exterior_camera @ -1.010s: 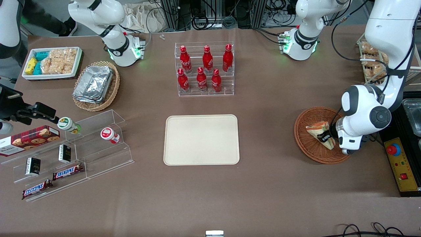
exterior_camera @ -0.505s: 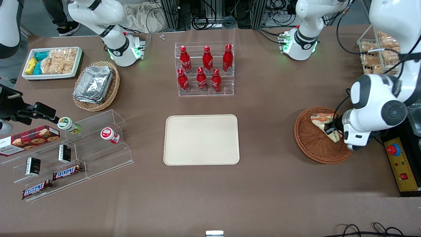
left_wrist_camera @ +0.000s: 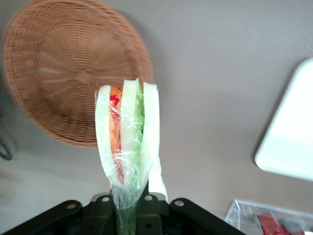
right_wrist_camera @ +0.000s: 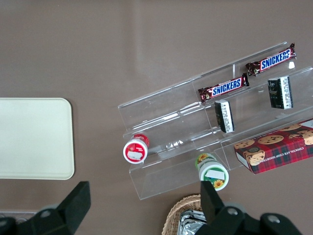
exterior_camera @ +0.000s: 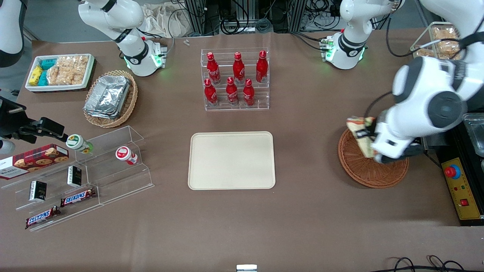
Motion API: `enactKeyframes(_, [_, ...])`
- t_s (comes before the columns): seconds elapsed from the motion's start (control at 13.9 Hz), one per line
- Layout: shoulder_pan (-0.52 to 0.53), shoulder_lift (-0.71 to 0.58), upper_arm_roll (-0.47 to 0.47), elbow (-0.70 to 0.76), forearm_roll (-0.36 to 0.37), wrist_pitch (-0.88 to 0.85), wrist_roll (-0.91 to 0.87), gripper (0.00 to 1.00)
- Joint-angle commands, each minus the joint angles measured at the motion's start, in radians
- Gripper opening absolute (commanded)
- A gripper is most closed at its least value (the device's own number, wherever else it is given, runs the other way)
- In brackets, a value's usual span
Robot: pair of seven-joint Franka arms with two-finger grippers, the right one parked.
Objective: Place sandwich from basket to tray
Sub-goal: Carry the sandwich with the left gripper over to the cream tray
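Hand (left_wrist_camera: 128, 208): left arm's, fingers clamped on the narrow end of the sandwich (left_wrist_camera: 128, 137), held up in the air over the basket's (exterior_camera: 372, 170) edge nearest the tray. Sandwich: plastic-wrapped wedge, pale bread w/ orange-red and green filling layers showing edge-on in the wrist view; in the front view (exterior_camera: 361, 134) it sits above the basket rim, clear of the wicker. Basket: round, reddish-brown wicker, nothing inside it, on the tabletop (exterior_camera: 302, 211) toward the working arm's end. Tray (exterior_camera: 231, 160): cream-beige, rectangular, rounded corners, bare, at mid-tabletop, well apart from the basket. Bottle rack (exterior_camera: 236, 79): clear acrylic, 6 red bottles in 2 rows, farther from the front camera than the tray. Tan wicker basket (exterior_camera: 132, 98): holds foil containers, toward the parked arm's end. White bin (exterior_camera: 59, 71): snack packets, beside the tan basket. Acrylic step shelf (exterior_camera: 83, 177): toward the parked arm's end, nearer the front camera; carries 2 small cups, cookie box (exterior_camera: 32, 160), 2 Snickers bars, 2 small dark packets. Control box (exterior_camera: 461, 189): yellow, red button, beside the basket at the tabletop's edge.
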Motion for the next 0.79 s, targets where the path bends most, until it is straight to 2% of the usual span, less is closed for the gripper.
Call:
enactKeyframes(0.0, [-0.009,0.057,-0.114,0.011,0.007,0.066,0.002,0.00])
enactKeyframes(0.22, [-0.136,0.148,-0.120,0.015,0.028,0.198,-0.039,0.00])
enactKeyframes(0.43, [-0.245,0.302,-0.117,0.037,0.180,0.339,-0.201,0.00])
enactKeyframes(0.58, [-0.306,0.411,-0.116,0.102,0.281,0.385,-0.280,0.00])
enactKeyframes(0.72, [-0.341,0.500,-0.113,0.165,0.338,0.387,-0.311,0.00])
